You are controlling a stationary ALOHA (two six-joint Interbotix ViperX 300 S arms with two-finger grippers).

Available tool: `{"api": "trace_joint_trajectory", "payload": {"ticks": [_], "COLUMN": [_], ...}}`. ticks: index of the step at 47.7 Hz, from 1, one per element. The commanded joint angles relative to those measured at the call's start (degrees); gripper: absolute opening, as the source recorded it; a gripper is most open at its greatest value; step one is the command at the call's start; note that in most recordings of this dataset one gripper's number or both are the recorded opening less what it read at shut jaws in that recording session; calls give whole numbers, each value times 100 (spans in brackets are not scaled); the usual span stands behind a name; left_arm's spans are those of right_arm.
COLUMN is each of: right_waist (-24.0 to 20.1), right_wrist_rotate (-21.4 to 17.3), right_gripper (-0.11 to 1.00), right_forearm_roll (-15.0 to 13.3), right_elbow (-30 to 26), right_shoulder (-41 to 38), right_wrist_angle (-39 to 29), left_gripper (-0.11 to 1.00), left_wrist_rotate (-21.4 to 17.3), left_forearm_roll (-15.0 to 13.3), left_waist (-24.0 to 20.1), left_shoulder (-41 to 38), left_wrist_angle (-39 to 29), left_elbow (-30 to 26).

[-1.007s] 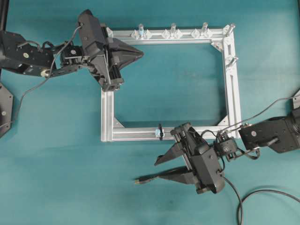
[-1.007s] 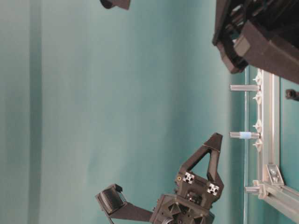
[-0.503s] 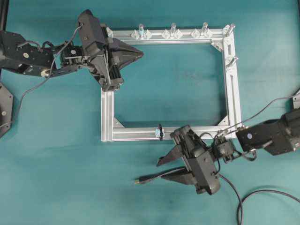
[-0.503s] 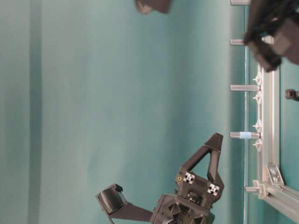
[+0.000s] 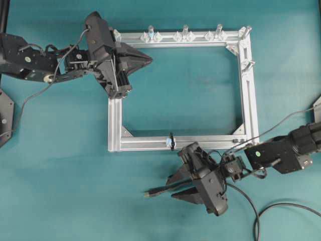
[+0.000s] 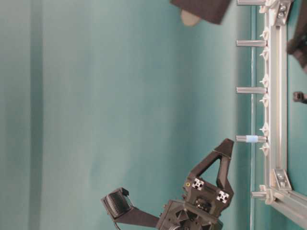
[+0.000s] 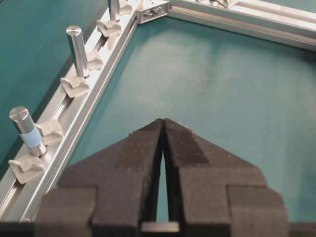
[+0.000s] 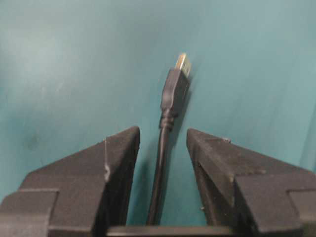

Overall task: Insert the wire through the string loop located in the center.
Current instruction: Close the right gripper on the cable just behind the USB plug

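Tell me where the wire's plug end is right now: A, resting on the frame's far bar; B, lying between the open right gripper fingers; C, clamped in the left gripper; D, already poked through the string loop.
B: the wire runs between the right gripper's spread fingers, touching neither.

We take this for a robotics lab bench — a plain teal tabletop [image 5: 60, 165] fills the frame, a bare aluminium frame [image 5: 248, 90] with upright pegs [image 5: 185, 31] sits upper centre, and black robot arms [image 5: 25, 57] enter from both sides.
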State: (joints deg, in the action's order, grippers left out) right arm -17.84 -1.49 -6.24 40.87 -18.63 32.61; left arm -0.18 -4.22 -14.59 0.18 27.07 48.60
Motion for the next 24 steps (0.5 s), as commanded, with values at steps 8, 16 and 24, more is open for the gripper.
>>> {"api": "trace_joint_trajectory", "payload": {"ticks": [8,16,24], "right_waist": [-26,-26,-26], "right_wrist_rotate": [0,0,0], "right_gripper": [48,48,47], "right_forearm_roll": [9,9,9], "right_elbow": [-97,-88,-97], "right_shoulder": [-18,-18,-18], "right_wrist_angle": [-18,-114,-167], "left_gripper": [0,0,0], "left_wrist_rotate": [44,44,44], "left_forearm_roll": [26,26,18], "left_waist": [70,97,97], "left_shoulder": [141,141,141], "left_wrist_angle": [26,26,35], "left_elbow": [-88,-88,-88]}}
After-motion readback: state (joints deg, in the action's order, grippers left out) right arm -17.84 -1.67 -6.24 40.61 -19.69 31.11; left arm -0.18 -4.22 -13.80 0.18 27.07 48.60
